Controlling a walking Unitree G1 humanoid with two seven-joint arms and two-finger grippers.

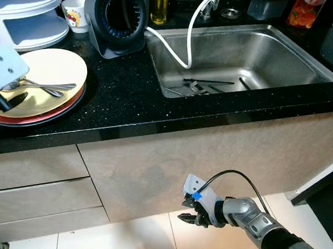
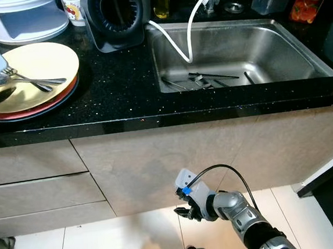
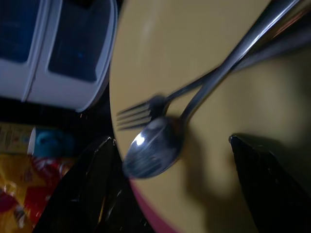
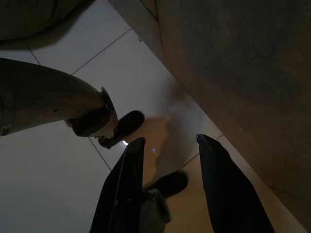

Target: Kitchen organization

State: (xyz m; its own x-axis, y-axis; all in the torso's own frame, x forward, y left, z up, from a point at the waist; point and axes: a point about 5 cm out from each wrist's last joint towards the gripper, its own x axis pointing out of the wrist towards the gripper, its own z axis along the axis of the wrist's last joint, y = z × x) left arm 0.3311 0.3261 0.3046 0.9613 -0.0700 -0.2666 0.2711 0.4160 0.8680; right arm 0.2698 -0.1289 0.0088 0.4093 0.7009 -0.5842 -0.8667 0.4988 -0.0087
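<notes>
Right, a spoon (image 3: 155, 145) and a fork (image 3: 141, 112) are lying crossed on the yellow plate (image 1: 56, 67), and the left gripper (image 3: 170, 194) is hovering just over them with its jaws standing wide apart, the spoon's bowl sitting between the two black fingers (image 3: 87, 189) and touching neither. That yellow plate is resting on a red plate (image 1: 43, 115) on the black counter (image 1: 123, 99). Beyond the jaws, a white container (image 1: 23, 20) is standing at the back of the counter, with a small cup (image 1: 75, 13) and a dark round appliance (image 1: 116, 18) beside it. Further along, more cutlery (image 1: 201, 86) is lying in the steel sink (image 1: 295, 61), and a white hose (image 1: 174, 48) is drooping into it. Down by the cabinet front (image 1: 176, 164), the right gripper (image 1: 192, 215) is hanging idle over the tiled floor (image 4: 48, 179), its jaws parted with nothing between them.
</notes>
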